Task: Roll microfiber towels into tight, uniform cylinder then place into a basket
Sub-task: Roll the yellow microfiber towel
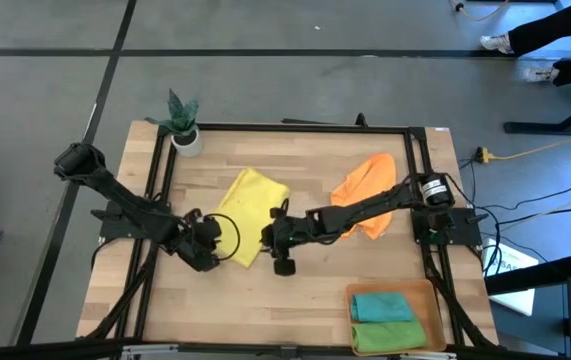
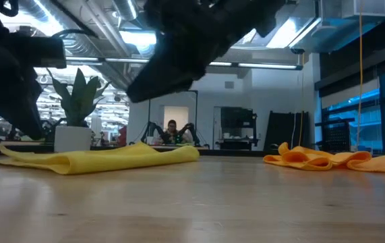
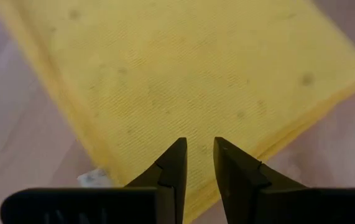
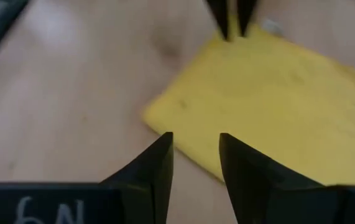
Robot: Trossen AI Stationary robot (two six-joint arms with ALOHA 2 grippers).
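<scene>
A yellow microfiber towel (image 1: 251,205), folded flat, lies on the wooden table near its middle; it also shows in the low view as the yellow towel (image 2: 98,158). My left gripper (image 3: 200,158) hovers open above the towel's near end, nothing between its fingers. My right gripper (image 4: 196,155) stands open just off the towel's near right corner, also with nothing in it. An orange towel (image 1: 365,188) lies crumpled at the far right, partly under my right arm. The basket (image 1: 435,300) at the near right holds a teal roll (image 1: 380,304) and a green roll (image 1: 390,334).
A small white pot with a green plant (image 1: 184,128) stands at the table's far left corner. A black frame (image 1: 295,127) runs round the tabletop. Bare wood lies between the yellow towel and the near edge.
</scene>
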